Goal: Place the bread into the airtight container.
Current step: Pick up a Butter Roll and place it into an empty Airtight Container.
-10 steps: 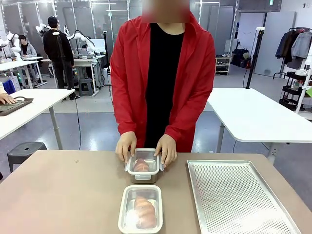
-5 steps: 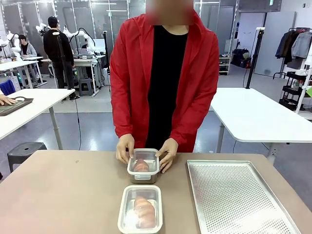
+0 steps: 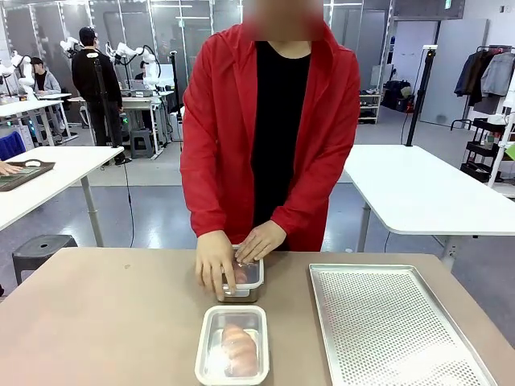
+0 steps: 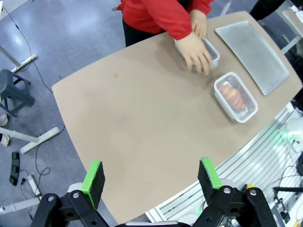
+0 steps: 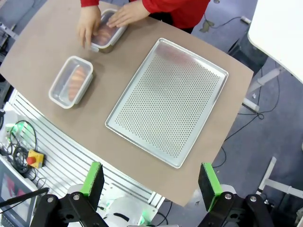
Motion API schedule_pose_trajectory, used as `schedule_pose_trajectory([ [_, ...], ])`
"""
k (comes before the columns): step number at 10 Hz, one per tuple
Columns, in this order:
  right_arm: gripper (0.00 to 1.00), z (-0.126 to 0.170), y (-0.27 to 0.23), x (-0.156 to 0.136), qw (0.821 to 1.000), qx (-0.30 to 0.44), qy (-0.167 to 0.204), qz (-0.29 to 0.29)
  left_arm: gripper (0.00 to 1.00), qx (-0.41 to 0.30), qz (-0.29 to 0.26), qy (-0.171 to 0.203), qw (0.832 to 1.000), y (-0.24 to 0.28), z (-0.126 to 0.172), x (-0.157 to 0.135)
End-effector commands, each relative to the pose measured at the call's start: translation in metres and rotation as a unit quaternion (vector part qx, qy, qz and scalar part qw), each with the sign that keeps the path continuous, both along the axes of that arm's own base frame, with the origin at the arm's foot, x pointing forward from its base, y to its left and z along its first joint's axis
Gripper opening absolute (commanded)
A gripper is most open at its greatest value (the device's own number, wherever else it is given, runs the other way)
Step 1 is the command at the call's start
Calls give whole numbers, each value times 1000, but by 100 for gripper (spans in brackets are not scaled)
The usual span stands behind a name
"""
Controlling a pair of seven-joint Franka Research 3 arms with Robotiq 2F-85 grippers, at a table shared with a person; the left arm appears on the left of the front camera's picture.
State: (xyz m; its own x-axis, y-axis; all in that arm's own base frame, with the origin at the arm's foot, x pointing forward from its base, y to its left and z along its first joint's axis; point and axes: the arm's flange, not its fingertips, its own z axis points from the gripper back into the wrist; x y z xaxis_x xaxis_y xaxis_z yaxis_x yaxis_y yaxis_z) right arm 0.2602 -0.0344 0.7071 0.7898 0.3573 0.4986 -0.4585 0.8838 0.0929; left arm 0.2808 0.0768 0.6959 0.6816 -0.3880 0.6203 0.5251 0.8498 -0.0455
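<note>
- Red sleeves framed the action in the front view: the person stood at the far side of the table (image 3: 105,322) with both hands on the far container (image 3: 245,277). One hand (image 3: 216,260) lay flat over its near-left part and the other hand (image 3: 258,240) pressed its far edge.
- The bread (image 3: 239,349) in the near container (image 3: 232,345) lay under a clear lid, so that box looked finished. Judging by the pressing hands, the step in hand was sealing the lid on the far container, where a bit of bread peeked out beside the fingers.
- An empty perforated tray (image 3: 394,322) sat just beside the boxes, toward the robot's right.
- From the left wrist view, the left gripper (image 4: 151,176) hung high above the table's bare end, fingers spread wide with nothing between the green pads (image 4: 94,176). Both containers sat well apart from it, with the person's hand over the farther one.
- From the right wrist view, the right gripper (image 5: 150,179) hovered high off the table's edge, jaws parted and empty. The tray lay below, with the two boxes at the upper left.
- Next move, by my reckoning: the latches on the far container needed snapping down all round and the hands needed lifting clear. Whether its lid was fully seated could not be told from these pictures.
</note>
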Motion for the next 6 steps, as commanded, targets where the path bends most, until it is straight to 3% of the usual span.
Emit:
schedule_pose_trajectory([
  [1, 100, 1, 2, 0, 1000, 2, 5, 4, 100, 0, -4, -1, 1000, 0, 2, 0],
  [6, 100, 1, 2, 0, 1000, 2, 5, 4, 100, 0, -4, -1, 1000, 0, 2, 0],
])
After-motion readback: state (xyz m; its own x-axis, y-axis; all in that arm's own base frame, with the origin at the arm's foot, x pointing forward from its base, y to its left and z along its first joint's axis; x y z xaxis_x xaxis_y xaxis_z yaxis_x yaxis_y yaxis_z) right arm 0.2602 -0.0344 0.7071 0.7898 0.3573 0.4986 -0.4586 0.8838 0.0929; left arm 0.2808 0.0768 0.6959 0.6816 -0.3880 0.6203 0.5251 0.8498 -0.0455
